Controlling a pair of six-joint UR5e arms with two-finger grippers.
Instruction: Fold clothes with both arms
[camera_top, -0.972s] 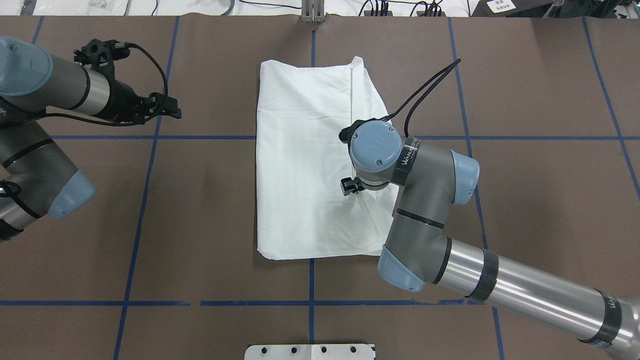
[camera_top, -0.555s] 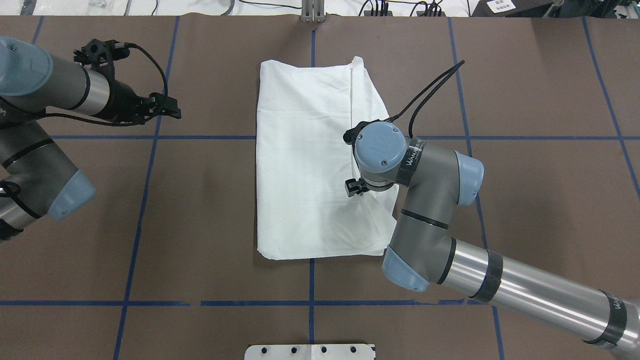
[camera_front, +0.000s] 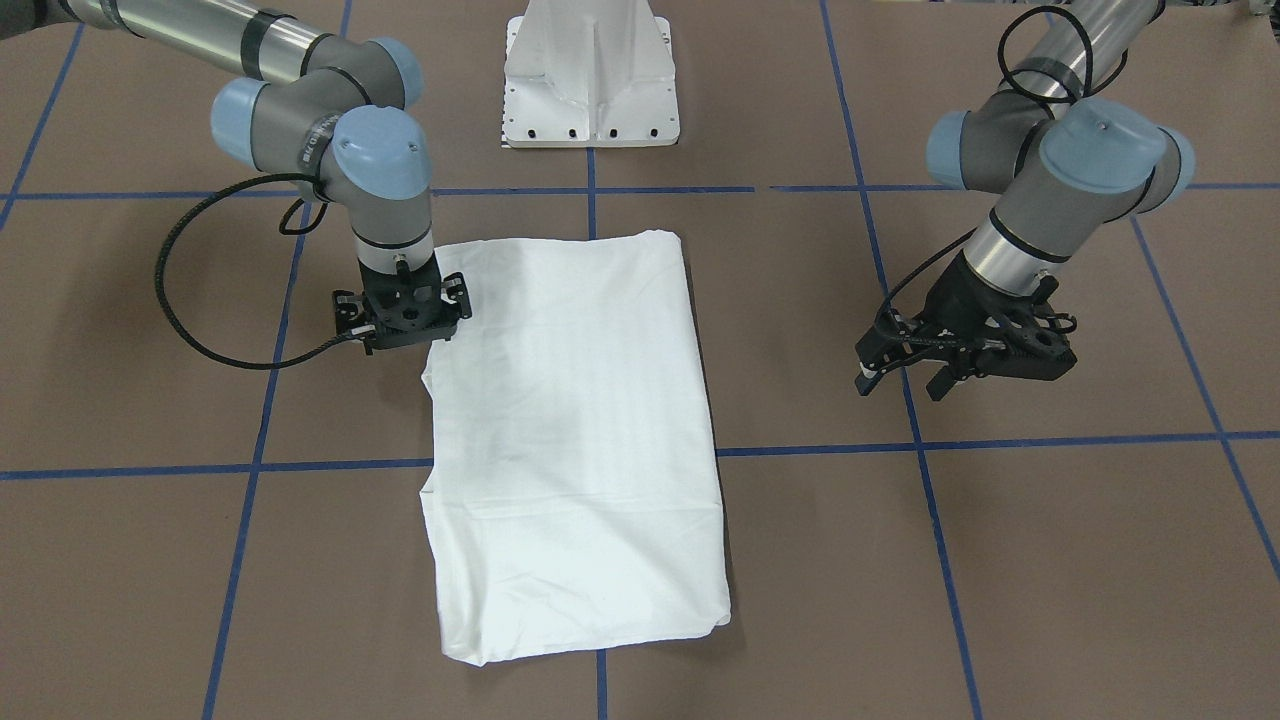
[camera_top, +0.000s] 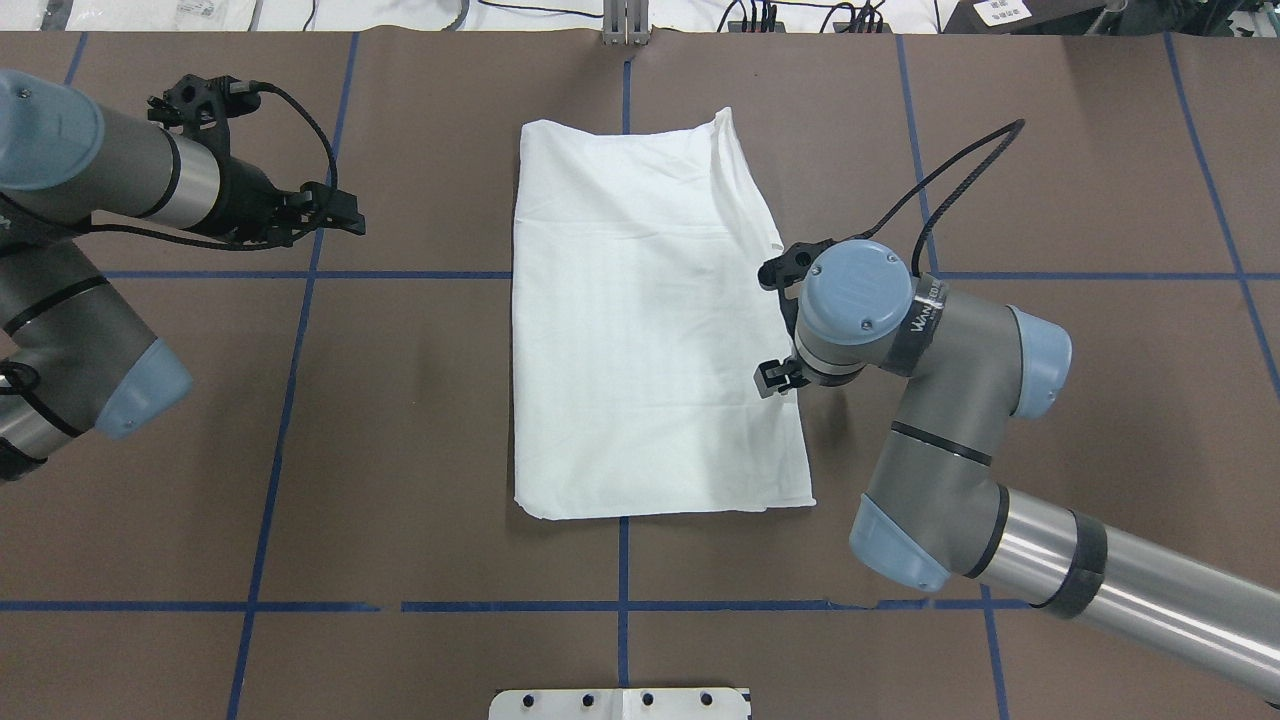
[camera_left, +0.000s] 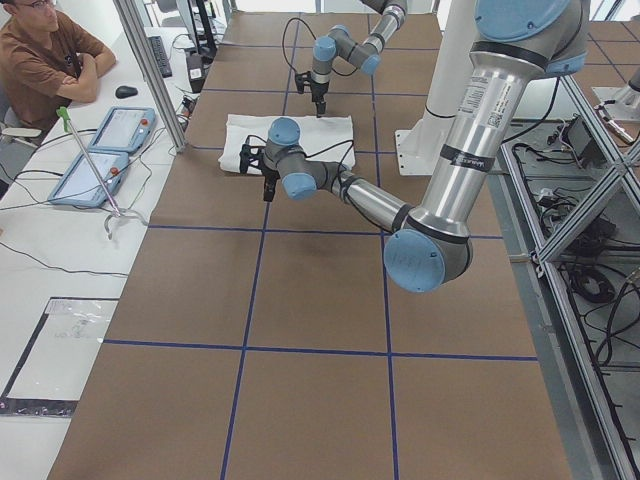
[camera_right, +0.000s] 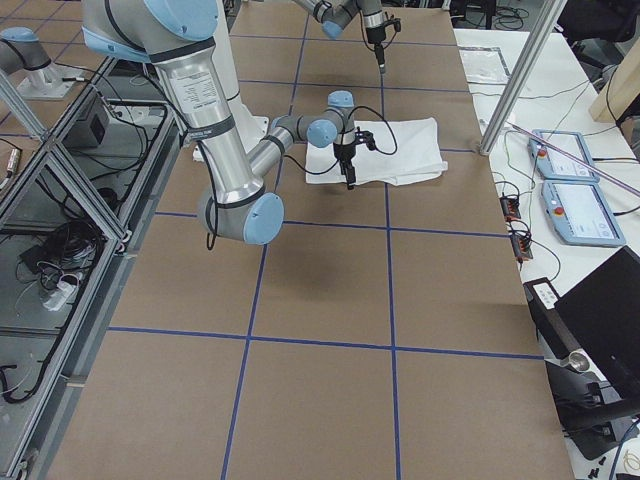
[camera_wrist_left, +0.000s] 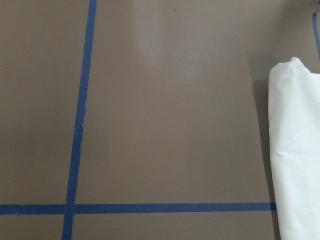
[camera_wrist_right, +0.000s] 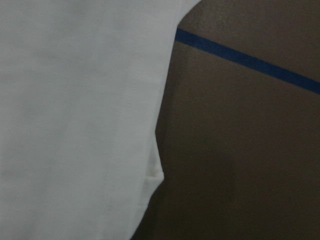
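The clothes are one white shirt (camera_top: 640, 330), folded into a tall rectangle and lying flat at the table's middle (camera_front: 570, 430). My right arm's wrist (camera_top: 850, 310) stands over the shirt's right edge and points straight down. Its gripper (camera_front: 402, 322) sits low at that edge and is open. The right wrist view holds only the shirt's edge (camera_wrist_right: 75, 120) on brown table. My left gripper (camera_front: 900, 385) hangs open and empty above bare table, well left of the shirt (camera_wrist_left: 297, 150).
The white pedestal base (camera_front: 590, 80) stands at the robot's side of the table. Blue tape lines (camera_top: 300, 400) cross the brown surface. A seated person (camera_left: 45, 60) and two tablets (camera_left: 100, 150) are beyond the far table edge.
My right wrist has moved right, from over the shirt's right part to its right edge. The shirt's right side now lies spread wider and the long seam line no longer shows. The left arm barely moved.
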